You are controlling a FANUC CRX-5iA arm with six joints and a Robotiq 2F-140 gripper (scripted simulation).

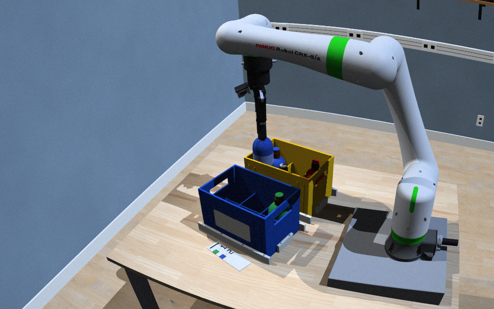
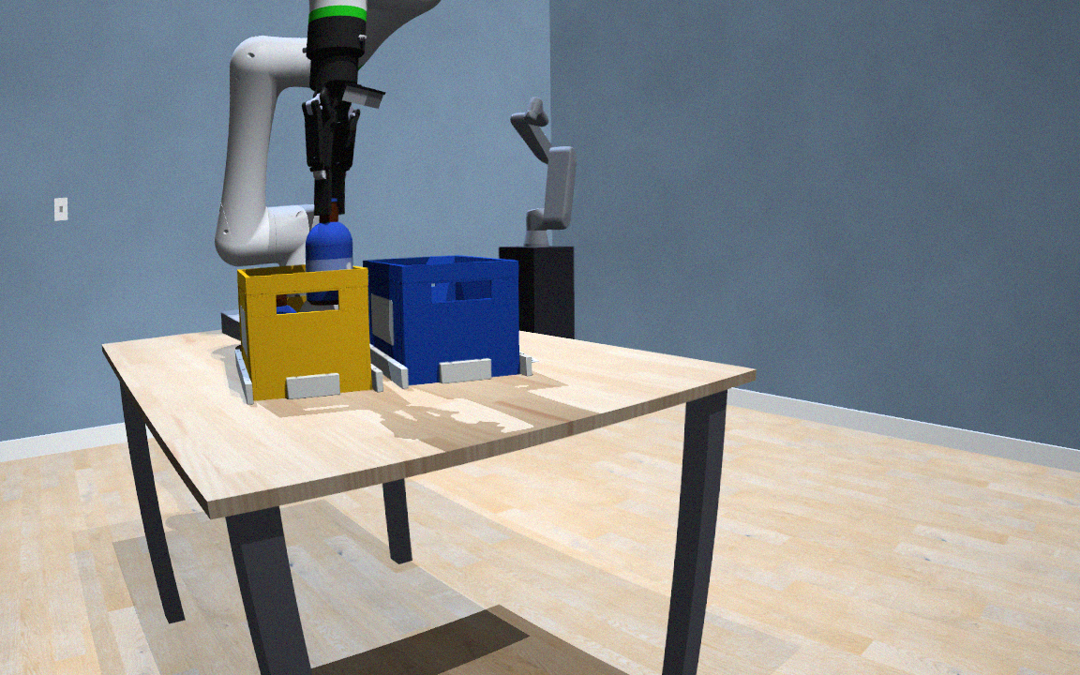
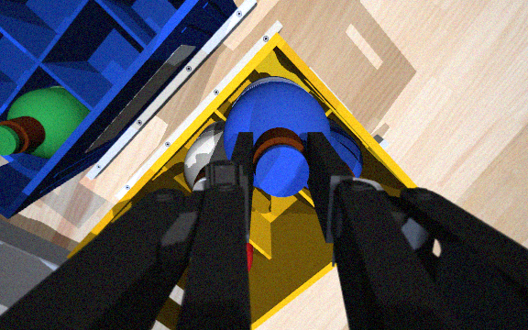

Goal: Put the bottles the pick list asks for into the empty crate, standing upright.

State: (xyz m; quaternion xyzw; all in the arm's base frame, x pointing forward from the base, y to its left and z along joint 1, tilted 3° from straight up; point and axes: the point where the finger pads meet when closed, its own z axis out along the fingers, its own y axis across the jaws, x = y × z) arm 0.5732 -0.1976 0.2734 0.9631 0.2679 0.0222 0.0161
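Displaying "FANUC Robot CRX-5iA" along the white arm (image 1: pixel 298 43) (image 2: pixel 248 151). Showing "1" beside a green square (image 1: pixel 215 251) and "2" beside a blue square (image 1: pixel 222 256) on the paper strip (image 1: pixel 237 263).

Arm arched, forearm near level — hand (image 1: pixel 262 136) (image 2: pixel 329 214) (image 3: pixel 280 155) pointing down, fingers closed on bottle neck.
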